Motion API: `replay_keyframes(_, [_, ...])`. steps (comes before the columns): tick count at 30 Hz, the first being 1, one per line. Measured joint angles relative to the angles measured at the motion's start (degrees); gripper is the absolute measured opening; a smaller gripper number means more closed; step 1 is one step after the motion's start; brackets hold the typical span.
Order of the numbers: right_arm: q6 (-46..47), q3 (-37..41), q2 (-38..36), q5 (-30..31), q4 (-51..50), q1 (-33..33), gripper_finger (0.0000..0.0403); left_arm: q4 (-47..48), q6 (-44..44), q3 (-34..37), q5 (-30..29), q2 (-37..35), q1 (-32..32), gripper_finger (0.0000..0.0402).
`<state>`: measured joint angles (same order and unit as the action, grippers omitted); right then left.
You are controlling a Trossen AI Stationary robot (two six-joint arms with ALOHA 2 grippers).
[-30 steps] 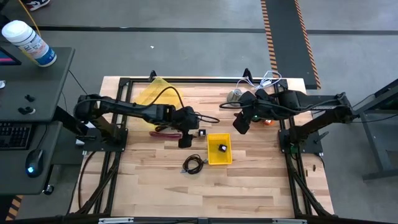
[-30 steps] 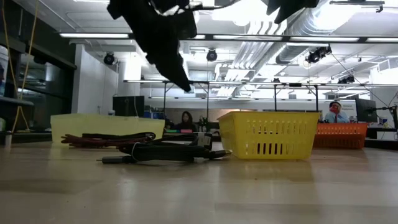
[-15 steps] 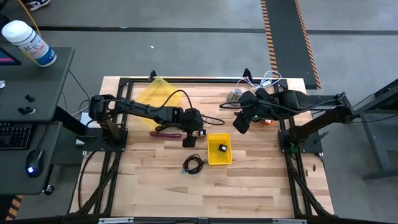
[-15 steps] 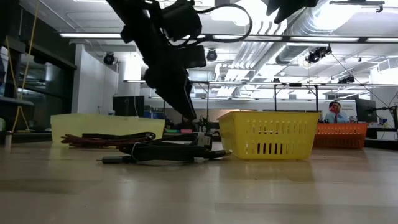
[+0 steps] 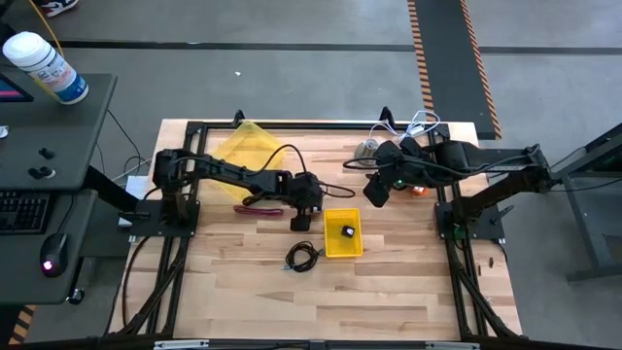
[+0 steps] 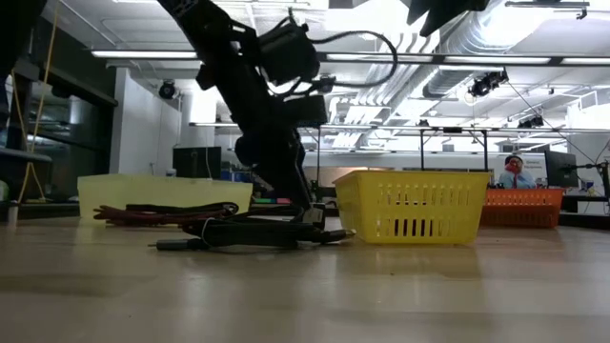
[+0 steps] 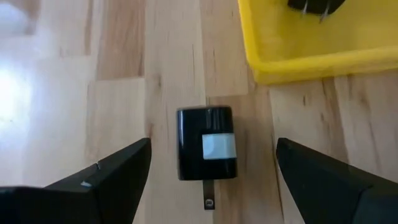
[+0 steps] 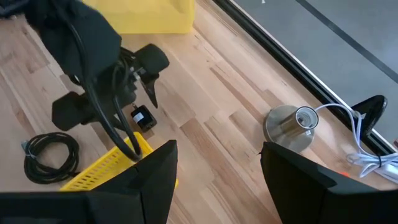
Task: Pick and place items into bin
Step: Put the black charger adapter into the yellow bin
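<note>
Now, starting at the far left of the table [image 5: 408, 292], you have the yellow see-through box, and just nearer than it the bundled red cable [image 5: 255, 206] lying flat. Your left gripper [image 7: 208, 186] is low over the wood just left of the bin [image 5: 342, 233], fingers spread wide so that they straddle the small black block [image 7: 206, 142]. That block lies on the table just outside the bin's left wall, not touching either finger; you look lined up for a straight drop and pinch. Nearer you, the cable [image 5: 302, 257] sits coiled beside the bin's near-left corner. Inside the bin one block [image 5: 347, 231] already rests, so the task seems only partly done. Further right, your right gripper [image 8: 214, 168] hangs raised beyond the bin's far-right corner, fingers also wide and holding nothing, apparently waiting clear of the left arm. Behind it at the far edge stands the metal lamp socket with a white cord [image 8: 367, 155].
</note>
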<state>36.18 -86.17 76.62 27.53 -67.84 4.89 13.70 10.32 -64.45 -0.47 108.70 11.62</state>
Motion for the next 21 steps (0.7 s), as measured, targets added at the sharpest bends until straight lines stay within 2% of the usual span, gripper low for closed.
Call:
replay_keyframes(6, [0.0,0.0,0.0,0.0,0.2,0.0,0.0220,-1.5,-0.4,0.0,-2.8,1.3,0.0,0.0328])
replay_keyframes(9, [0.0,0.0,0.0,0.4,0.4,0.0,0.0220,-2.2,-0.3,0.0,-3.8,1.3,0.0,0.0307])
replay_keyframes(12, [0.0,0.0,0.0,0.6,0.4,0.0,0.0220,-2.6,0.0,0.0,-4.0,1.3,0.0,0.0265])
replay_keyframes(21, [0.0,0.0,0.0,1.2,0.4,0.0,0.0220,-3.0,0.5,0.0,-1.2,1.2,0.0,0.0097])
